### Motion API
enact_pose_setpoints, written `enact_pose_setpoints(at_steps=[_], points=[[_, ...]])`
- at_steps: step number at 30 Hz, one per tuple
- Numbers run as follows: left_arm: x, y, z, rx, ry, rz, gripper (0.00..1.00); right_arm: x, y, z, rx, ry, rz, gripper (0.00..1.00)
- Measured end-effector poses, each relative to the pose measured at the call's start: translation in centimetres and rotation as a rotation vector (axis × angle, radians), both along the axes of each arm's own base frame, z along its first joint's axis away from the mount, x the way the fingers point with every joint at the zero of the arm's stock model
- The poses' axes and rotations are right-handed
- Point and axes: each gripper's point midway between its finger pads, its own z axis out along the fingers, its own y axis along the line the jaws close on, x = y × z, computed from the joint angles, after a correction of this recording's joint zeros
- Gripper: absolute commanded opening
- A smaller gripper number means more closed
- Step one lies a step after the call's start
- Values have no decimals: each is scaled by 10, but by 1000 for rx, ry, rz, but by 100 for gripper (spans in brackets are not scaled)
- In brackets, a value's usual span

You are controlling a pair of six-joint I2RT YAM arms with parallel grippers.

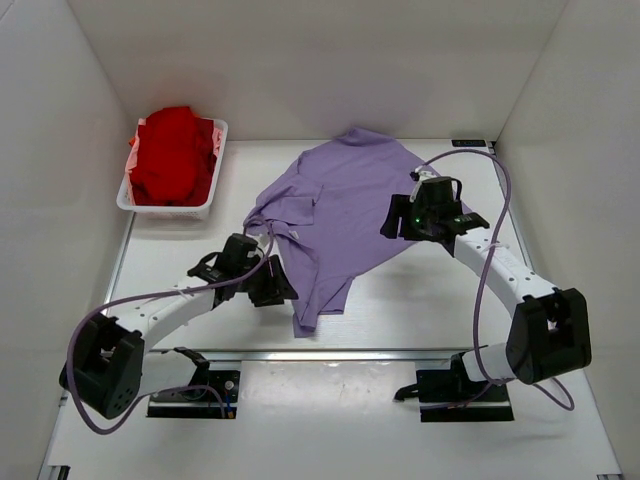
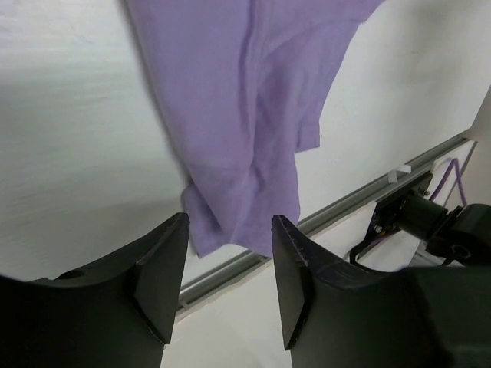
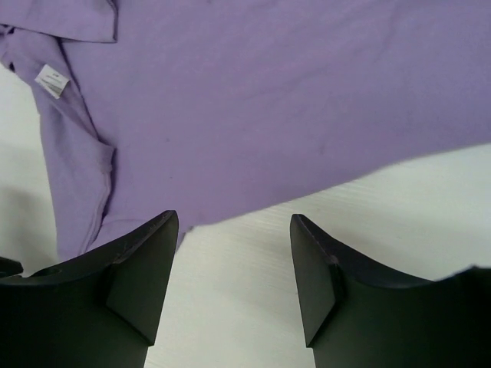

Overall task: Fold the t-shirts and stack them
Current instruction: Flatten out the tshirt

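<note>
The lavender-purple t-shirt (image 1: 340, 215) lies spread and rumpled in the middle of the table. Its lower end narrows toward the near edge. The red t-shirt (image 1: 172, 155) sits bunched in the white tray at the back left. My left gripper (image 1: 272, 284) hovers at the purple shirt's left side, open, with nothing between its fingers (image 2: 165, 276); the shirt's lower hem (image 2: 238, 115) lies just beyond them. My right gripper (image 1: 393, 223) stands open over the shirt's right edge. The cloth (image 3: 268, 100) lies past its empty fingers (image 3: 311, 268), and a white label (image 3: 51, 80) shows near the collar.
The white plastic tray (image 1: 128, 195) stands by the left wall. White walls close in the table on three sides. A metal rail (image 1: 380, 353) runs along the near edge. The right arm's base (image 2: 430, 222) shows beyond the rail (image 2: 345, 203).
</note>
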Motion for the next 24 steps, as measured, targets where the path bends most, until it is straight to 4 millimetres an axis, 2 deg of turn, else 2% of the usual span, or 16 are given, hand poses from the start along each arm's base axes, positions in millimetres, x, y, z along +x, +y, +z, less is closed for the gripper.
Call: enact_pose_setpoints(at_steps=[7, 12, 16, 20, 21, 24], points=[[-16, -29, 2, -46, 13, -31, 56, 3, -24, -12, -10, 27, -65, 58], [-23, -33, -10, -31, 58, -25, 57, 10, -37, -17, -11, 32, -110, 58], [-28, -36, -22, -7, 98, -29, 57, 16, -48, -28, -24, 59, -145, 60], [-35, -37, -33, 16, 135, -39, 54, 21, -65, -44, -37, 103, -201, 69], [-36, -37, -34, 19, 141, -38, 51, 23, -71, -47, -39, 113, -220, 68], [-37, -36, -37, 25, 149, -33, 24, 34, -89, -51, -38, 125, -275, 69]])
